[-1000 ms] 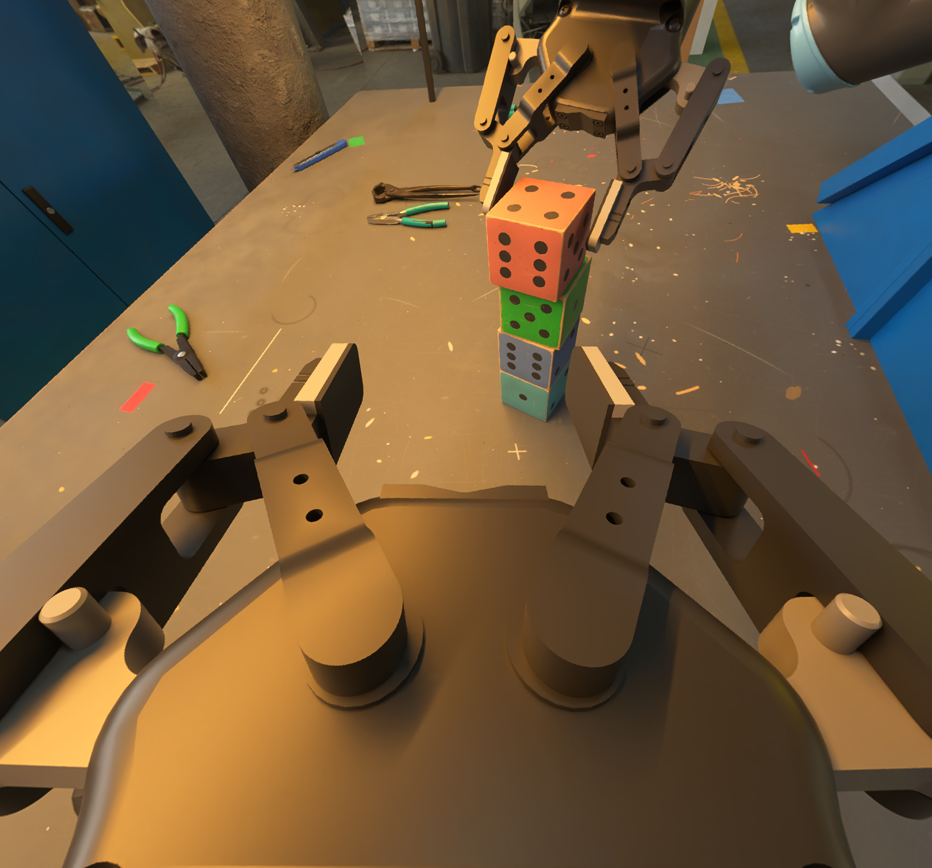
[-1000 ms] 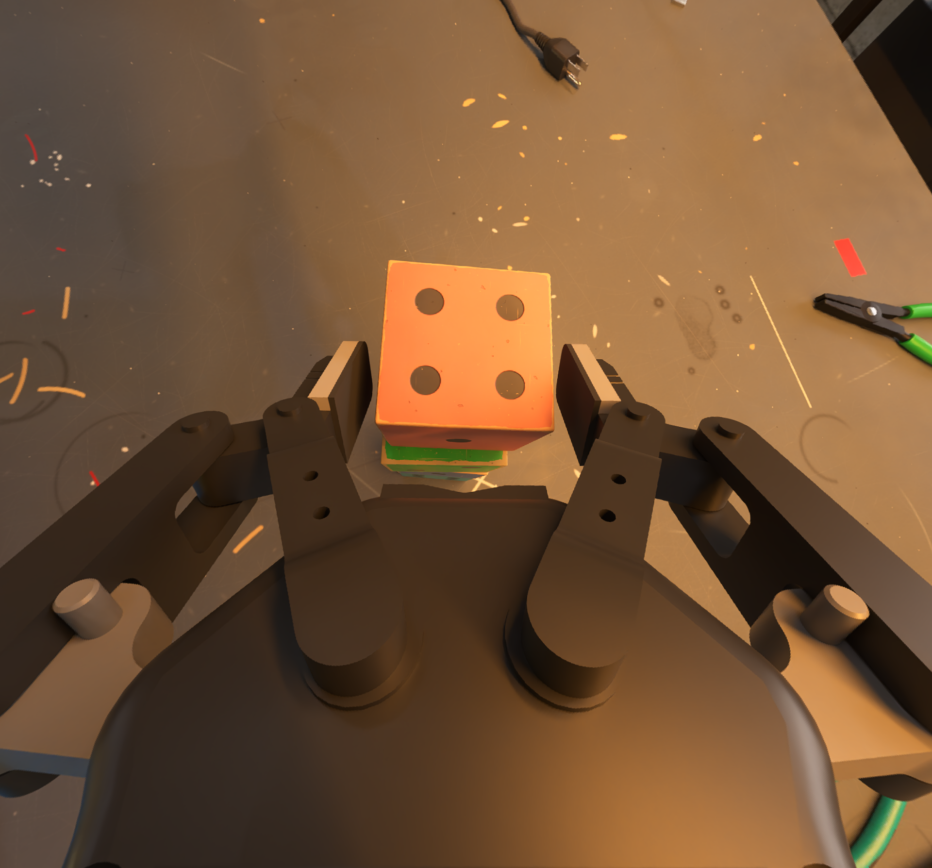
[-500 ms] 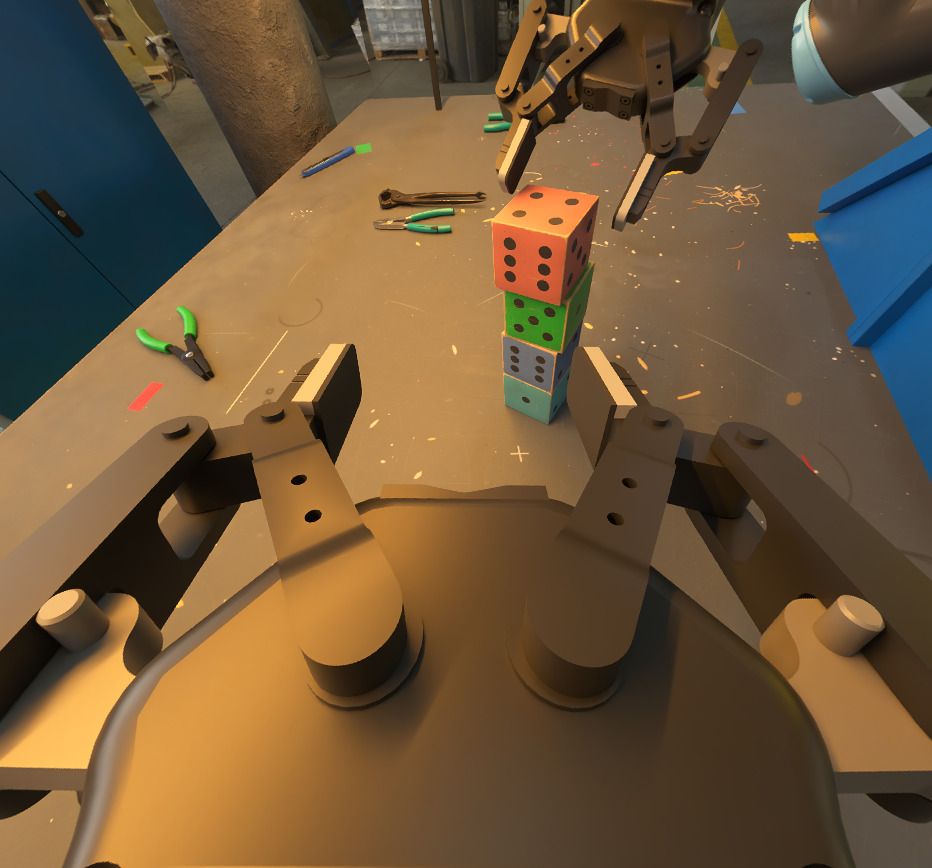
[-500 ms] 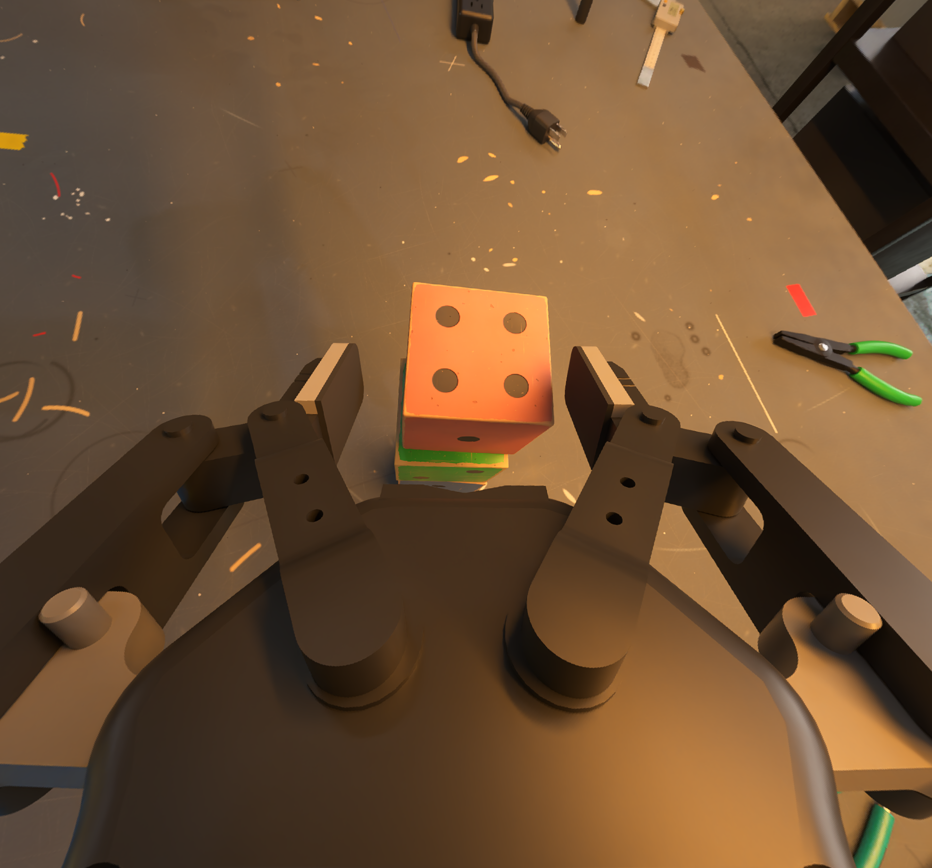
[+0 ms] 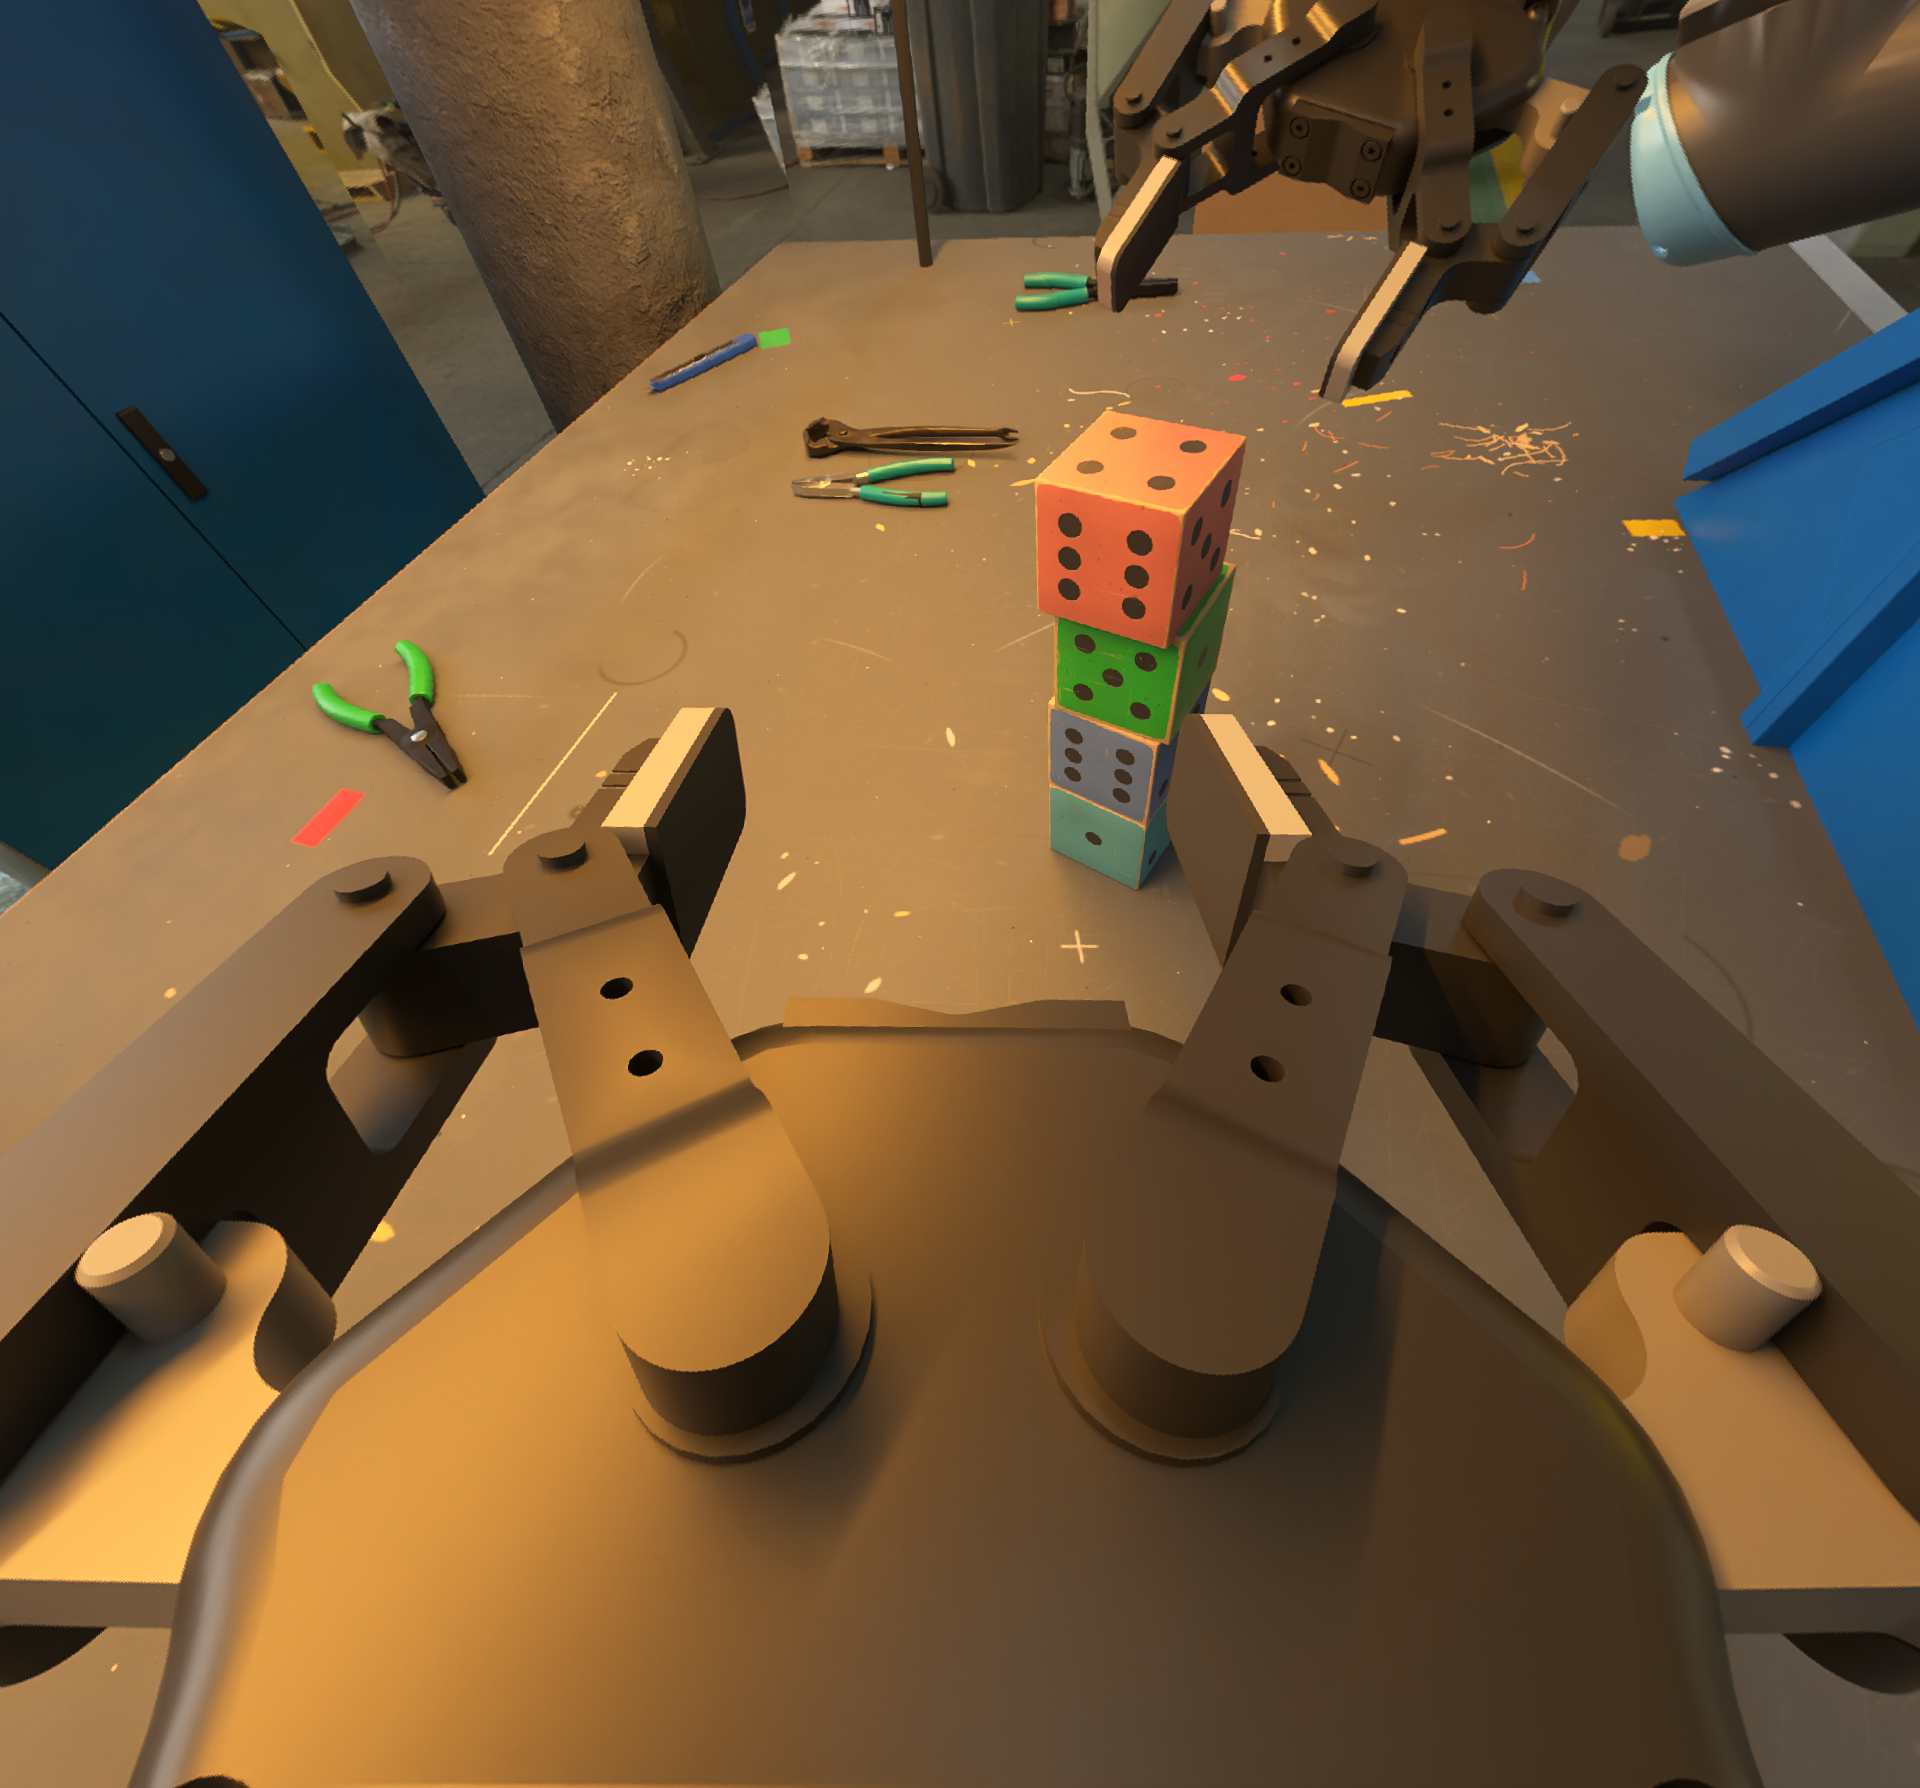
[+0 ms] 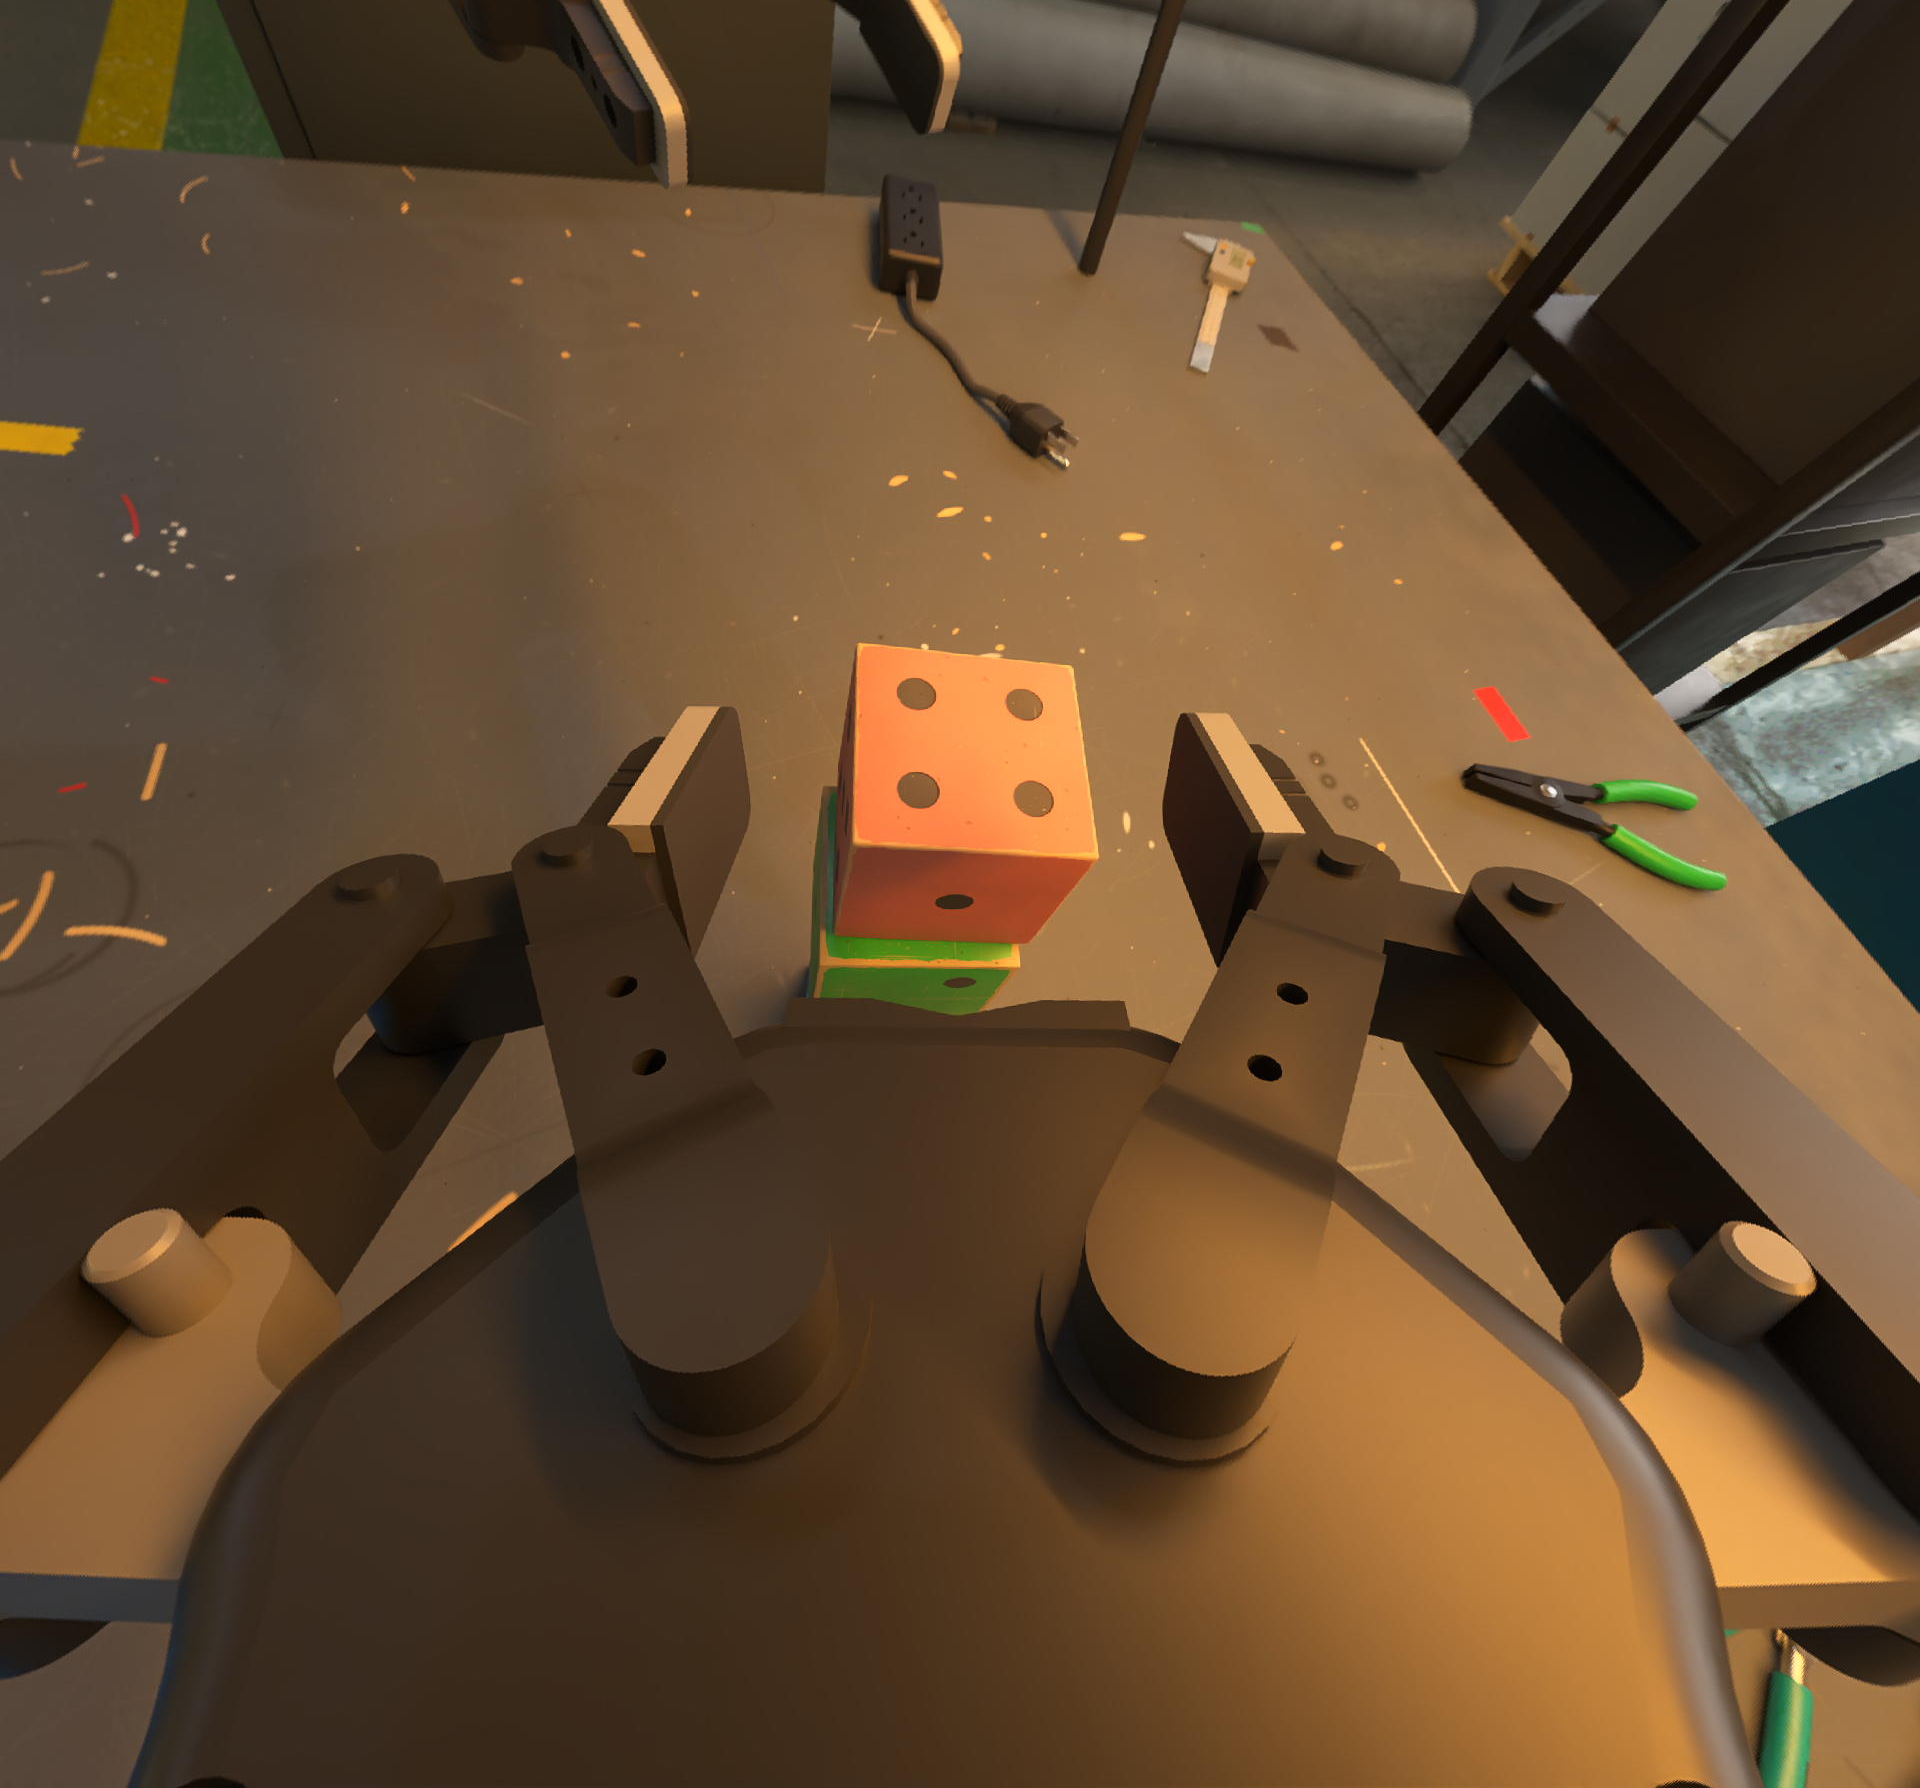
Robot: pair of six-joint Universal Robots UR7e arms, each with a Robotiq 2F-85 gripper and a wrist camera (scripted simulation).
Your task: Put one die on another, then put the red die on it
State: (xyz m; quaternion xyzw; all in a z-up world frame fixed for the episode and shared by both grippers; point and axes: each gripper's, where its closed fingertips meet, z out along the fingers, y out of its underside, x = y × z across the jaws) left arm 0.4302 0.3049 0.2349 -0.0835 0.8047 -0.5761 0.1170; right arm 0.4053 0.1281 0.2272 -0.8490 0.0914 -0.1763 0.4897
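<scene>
A tower of dice stands on the table. The red die [image 5: 1132, 533] is on top, on the green die [image 5: 1127, 678], then a grey-blue die [image 5: 1107, 767], then a teal die [image 5: 1101, 839] at the bottom. My left gripper [image 5: 961, 782] is open and empty, well away from the tower. My right gripper [image 6: 956, 782] is open and empty, above and behind the red die [image 6: 961, 793], with the green die [image 6: 914, 975] under it. In the left wrist view the right gripper [image 5: 1236, 315] hangs above the tower, clear of it. The left gripper [image 6: 795, 86] shows far off in the right wrist view.
Green-handled pliers [image 5: 400, 715], black pincers [image 5: 904, 436], teal-handled pliers [image 5: 878, 483] and a blue marker [image 5: 712, 358] lie on the table [image 5: 727, 616]. A blue structure [image 5: 1829, 533] stands at the right. A power strip with cord [image 6: 914, 242] and a caliper [image 6: 1216, 299] lie at the far side.
My right gripper, its jaws first beside the red die, has risen and pulled back from the tower and stands wider open. The tower stays put, and the left gripper has moved a little.
</scene>
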